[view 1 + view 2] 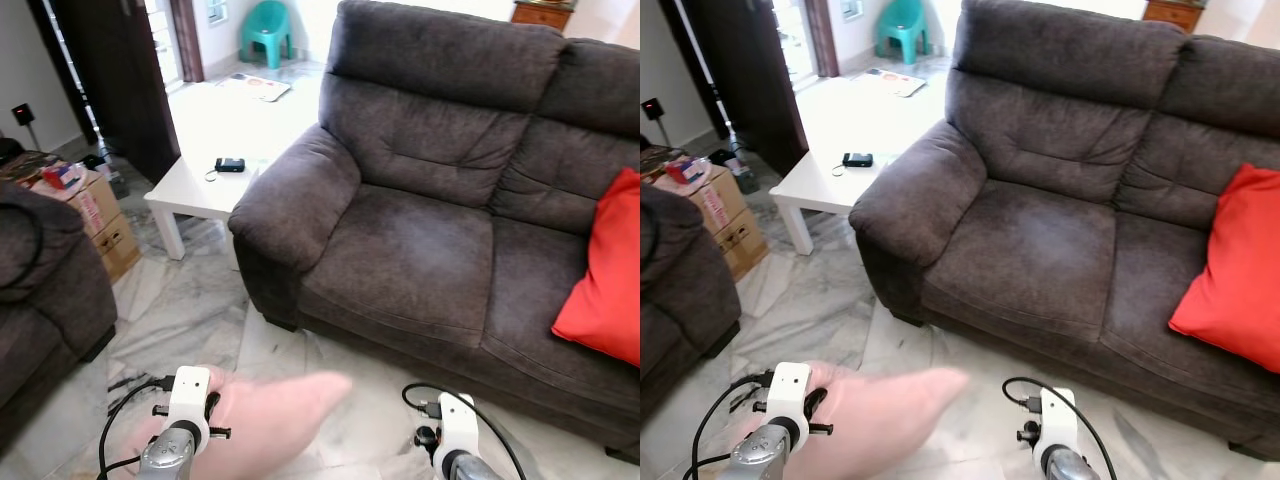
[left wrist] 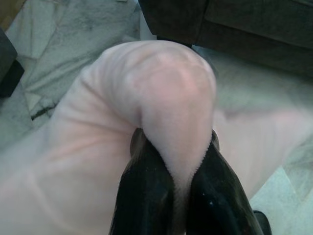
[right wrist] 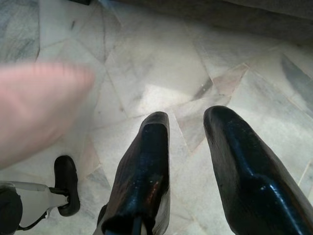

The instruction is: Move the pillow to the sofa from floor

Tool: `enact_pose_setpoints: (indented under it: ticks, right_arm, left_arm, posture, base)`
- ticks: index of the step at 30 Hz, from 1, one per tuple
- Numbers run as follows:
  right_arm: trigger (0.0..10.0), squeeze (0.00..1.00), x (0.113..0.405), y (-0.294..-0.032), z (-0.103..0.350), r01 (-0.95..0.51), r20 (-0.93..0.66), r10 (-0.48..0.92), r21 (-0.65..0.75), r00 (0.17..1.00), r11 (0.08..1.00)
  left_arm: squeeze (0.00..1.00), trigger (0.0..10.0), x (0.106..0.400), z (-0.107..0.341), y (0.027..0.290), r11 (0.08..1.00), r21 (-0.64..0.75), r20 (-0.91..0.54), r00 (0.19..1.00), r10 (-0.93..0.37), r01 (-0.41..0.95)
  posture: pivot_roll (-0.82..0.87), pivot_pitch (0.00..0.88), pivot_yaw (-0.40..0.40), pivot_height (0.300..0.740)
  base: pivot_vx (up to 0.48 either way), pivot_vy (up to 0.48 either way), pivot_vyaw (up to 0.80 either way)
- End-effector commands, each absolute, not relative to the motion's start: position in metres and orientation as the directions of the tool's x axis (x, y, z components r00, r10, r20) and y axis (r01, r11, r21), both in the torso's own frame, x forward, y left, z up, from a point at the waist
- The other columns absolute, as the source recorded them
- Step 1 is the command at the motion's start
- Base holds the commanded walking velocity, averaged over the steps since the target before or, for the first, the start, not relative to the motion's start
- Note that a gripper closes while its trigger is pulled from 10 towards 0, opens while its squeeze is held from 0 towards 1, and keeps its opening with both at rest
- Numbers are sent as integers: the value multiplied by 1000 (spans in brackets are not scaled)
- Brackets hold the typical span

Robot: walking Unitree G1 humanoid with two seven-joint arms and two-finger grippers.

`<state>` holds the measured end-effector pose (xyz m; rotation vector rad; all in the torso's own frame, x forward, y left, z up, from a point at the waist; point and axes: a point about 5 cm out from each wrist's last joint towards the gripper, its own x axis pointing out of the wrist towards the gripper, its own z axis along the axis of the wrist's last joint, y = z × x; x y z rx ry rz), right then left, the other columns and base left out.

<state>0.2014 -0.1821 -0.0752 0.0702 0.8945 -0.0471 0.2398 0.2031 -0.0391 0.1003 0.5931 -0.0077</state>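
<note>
Left wrist view: left gripper (image 2: 178,161) pinches a fold of the pink pillow (image 2: 146,107), black fingers (image 2: 146,191) clamped either side of the fabric. Head views put the pillow (image 1: 270,415) at lower left of frame, blurred, over the marble floor (image 1: 190,310) and just short of the dark sofa (image 1: 420,230). Right gripper (image 3: 188,161) at lower centre, fingers parted and holding nothing, above the tiles. Red cushion (image 1: 605,275) on the sofa at right edge. White table (image 1: 205,185) upper left, beside the sofa arm.
</note>
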Motion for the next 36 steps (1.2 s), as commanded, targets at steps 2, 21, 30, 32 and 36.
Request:
enact_pose_setpoints:
  ticks: [2,21,30,32,36]
  right_arm:
    - [10000,0,198,-182,-77,72,-790,-10,44,614,996]
    - [10000,0,188,-179,-83,71,-810,-1,50,586,996]
    - [10000,0,185,-180,-84,71,-816,-3,47,578,996]
    - [10000,0,185,-180,-84,73,-816,-5,45,578,996]
    - [10000,0,185,-181,-84,75,-815,-7,46,579,996]
  left_arm:
    - [0,10000,249,-31,205,994,104,-526,850,20,41]
    - [0,10000,228,-47,223,994,100,-619,780,88,-32]
    - [0,10000,213,-52,241,992,123,-664,740,113,-42]
    - [0,10000,213,-54,239,992,118,-672,732,112,-43]
    - [0,10000,211,-55,238,992,116,-678,726,112,-44]
  posture:
    - [72,0,-52,740]
    - [66,0,-33,740]
    - [73,0,-36,740]
    - [73,0,-38,740]
    - [76,0,-42,740]
  base:
    - [0,0,-678]
    - [0,0,-668]
    - [0,192,-663]
    - [0,156,-653]
    - [0,448,-650]
